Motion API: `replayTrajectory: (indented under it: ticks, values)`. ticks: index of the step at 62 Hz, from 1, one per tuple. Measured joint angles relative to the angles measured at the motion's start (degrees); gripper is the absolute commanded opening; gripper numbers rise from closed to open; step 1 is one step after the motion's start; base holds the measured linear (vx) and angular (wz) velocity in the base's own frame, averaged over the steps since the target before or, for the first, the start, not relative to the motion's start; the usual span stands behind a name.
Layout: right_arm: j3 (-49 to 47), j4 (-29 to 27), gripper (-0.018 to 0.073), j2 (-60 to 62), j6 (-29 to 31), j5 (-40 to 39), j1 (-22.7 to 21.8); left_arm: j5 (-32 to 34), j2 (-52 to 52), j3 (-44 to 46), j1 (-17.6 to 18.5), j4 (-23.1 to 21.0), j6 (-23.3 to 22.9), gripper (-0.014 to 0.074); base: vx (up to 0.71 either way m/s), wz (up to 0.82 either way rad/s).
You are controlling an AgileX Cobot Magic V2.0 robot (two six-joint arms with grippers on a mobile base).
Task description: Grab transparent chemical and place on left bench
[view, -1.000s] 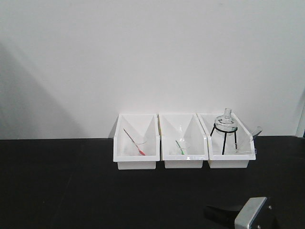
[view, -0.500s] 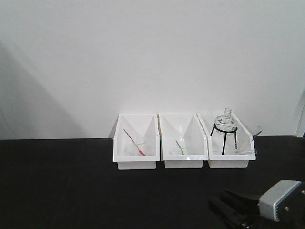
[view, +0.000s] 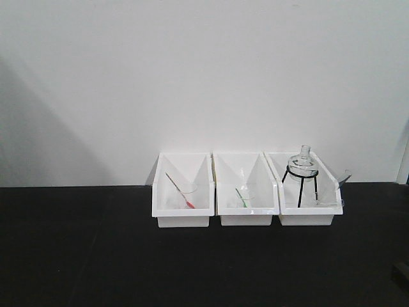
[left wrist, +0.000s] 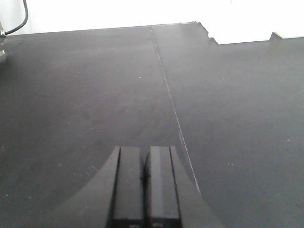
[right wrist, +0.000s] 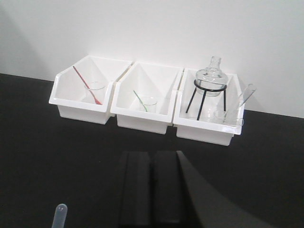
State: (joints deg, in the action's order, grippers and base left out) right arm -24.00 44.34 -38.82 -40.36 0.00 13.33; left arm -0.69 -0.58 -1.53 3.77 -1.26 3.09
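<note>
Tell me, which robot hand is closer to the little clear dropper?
Right. The right gripper, shut, sits just right of the clear dropper lying on the black bench. The left gripper, also shut, sees only bare worktop; no dropper shows near it.

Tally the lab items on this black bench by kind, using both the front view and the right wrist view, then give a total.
White bins: 3
Small beakers: 2
Stirring rods: 2, one red, one green
Droppers: 1, clear one lying on the bench
Glass flask: 1
Black tripod stand: 1
Clear tube leaning in the right bin: 1
Total: 11
</note>
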Motion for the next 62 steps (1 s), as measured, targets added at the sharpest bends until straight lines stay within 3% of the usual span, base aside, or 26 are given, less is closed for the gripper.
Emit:
replayTrajectory:
  ticks: [47,51,54,62]
  values:
    - [0.0,-0.1,-0.0008,1.0,-0.1,2.5,0.0,0.0,0.0,0.0,0.0,0.0,0.0,-0.0003,0.00,0.00]
    - [0.0,-3.2,-0.0008,1.1,0.5,2.9,0.0,0.0,0.0,0.0,0.0,0.0,0.0,-0.0003,0.00,0.00]
    - [0.1,-9.5,-0.0008,1.7,2.6,3.9,-0.1,0.0,0.0,0.0,0.0,0.0,0.0,-0.0003,0.00,0.00]
    - [3.8,-27.1,-0.0008,6.3,17.3,6.2,-0.2,0.0,0.0,0.0,0.0,0.0,0.0,-0.0003,0.00,0.00]
